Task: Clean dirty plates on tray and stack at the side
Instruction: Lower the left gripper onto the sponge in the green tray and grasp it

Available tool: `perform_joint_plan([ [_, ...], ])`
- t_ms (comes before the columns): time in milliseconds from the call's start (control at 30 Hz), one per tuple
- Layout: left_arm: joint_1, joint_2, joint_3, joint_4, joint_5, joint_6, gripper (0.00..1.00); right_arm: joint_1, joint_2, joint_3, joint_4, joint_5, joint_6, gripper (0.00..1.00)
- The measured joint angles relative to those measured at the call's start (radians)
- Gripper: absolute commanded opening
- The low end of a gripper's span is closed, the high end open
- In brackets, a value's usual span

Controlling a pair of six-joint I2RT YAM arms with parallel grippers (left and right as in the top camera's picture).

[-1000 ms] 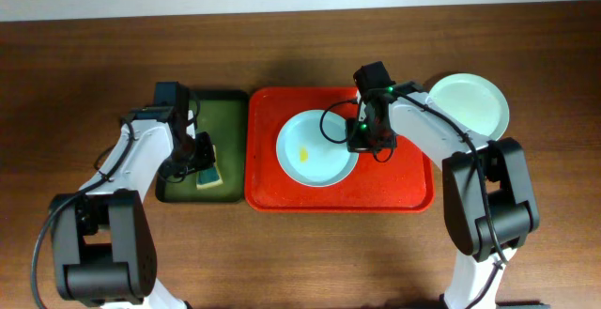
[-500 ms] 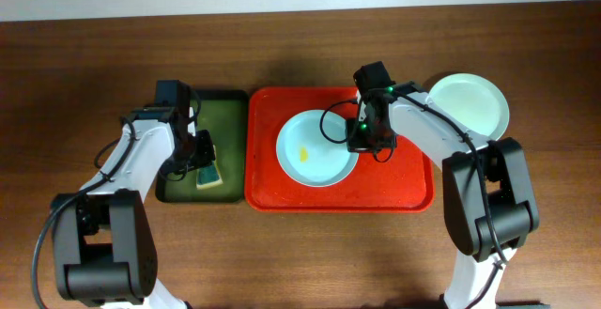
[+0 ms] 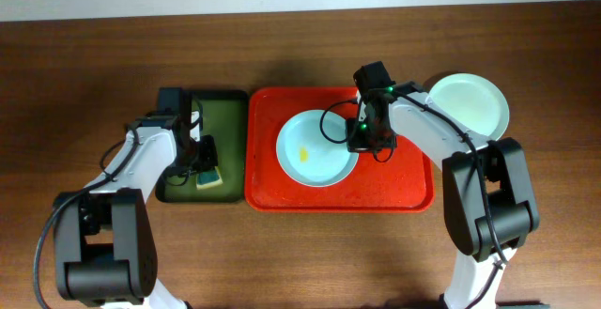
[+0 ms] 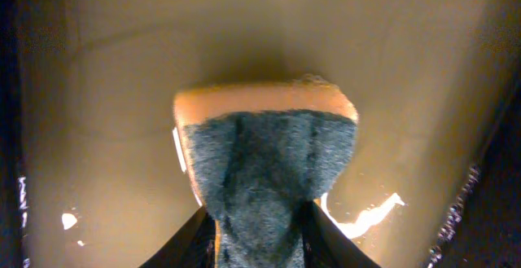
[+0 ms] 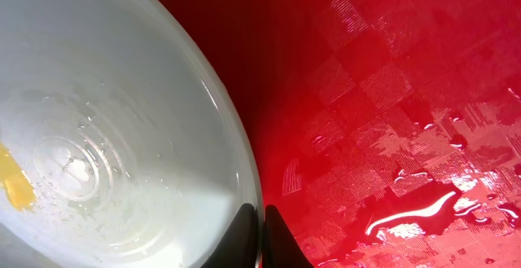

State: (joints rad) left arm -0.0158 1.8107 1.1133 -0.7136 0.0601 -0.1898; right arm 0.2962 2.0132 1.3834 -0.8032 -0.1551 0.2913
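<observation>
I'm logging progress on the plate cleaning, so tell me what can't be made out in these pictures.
Overhead: whether the whitish plate beside the red tray is one plate or a stack; the straight-down view hides its edge.
Right wrist: most of the blue plate, cut off by the frame edges.
Left wrist: the lower end of the sponge, cut off by the bottom edge.

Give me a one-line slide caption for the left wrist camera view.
Left fingers pinch a yellow sponge, grey scrubbing side toward the camera, over the green tray.
</observation>
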Motion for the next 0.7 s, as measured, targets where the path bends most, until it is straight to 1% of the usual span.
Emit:
perform_joint_plan([
  [233, 0.000, 0.000, -0.002, 0.000, 0.022, 0.030, 0.32, 0.000, 0.000, 0.000, 0.000, 0.000, 0.000, 0.05],
  [300, 0.000, 0.000, -0.014, 0.017, 0.023, 0.033, 0.28, 0.000, 0.000, 0.000, 0.000, 0.000, 0.000, 0.05],
  [367, 0.000, 0.000, -0.031, 0.035, 0.023, 0.034, 0.27, 0.000, 0.000, 0.000, 0.000, 0.000, 0.000, 0.05],
  [400, 0.000, 0.000, -0.033, 0.038, 0.024, 0.034, 0.21, 0.000, 0.000, 0.000, 0.000, 0.000, 0.000, 0.05],
  [500, 0.000, 0.000, -0.037, 0.042, 0.030, 0.039, 0.06, 0.000, 0.000, 0.000, 0.000, 0.000, 0.000, 0.05],
  [533, 0.000, 0.000, -0.037, 0.042, 0.034, 0.043, 0.00, 0.000, 0.000, 0.000, 0.000, 0.000, 0.000, 0.13],
  [567, 0.000, 0.000, -0.037, 0.042, 0.038, 0.041, 0.00, 0.000, 0.000, 0.000, 0.000, 0.000, 0.000, 0.39],
  [633, 0.000, 0.000, -0.040, 0.042, 0.041, 0.042, 0.00, 0.000, 0.000, 0.000, 0.000, 0.001, -0.006, 0.59],
  [667, 0.000, 0.000, -0.040, 0.039, 0.041, 0.041, 0.00, 0.000, 0.000, 0.000, 0.000, 0.001, 0.001, 0.67],
  [700, 0.000, 0.000, -0.037, 0.026, 0.041, 0.041, 0.00, 0.000, 0.000, 0.000, 0.000, 0.001, -0.004, 0.67],
])
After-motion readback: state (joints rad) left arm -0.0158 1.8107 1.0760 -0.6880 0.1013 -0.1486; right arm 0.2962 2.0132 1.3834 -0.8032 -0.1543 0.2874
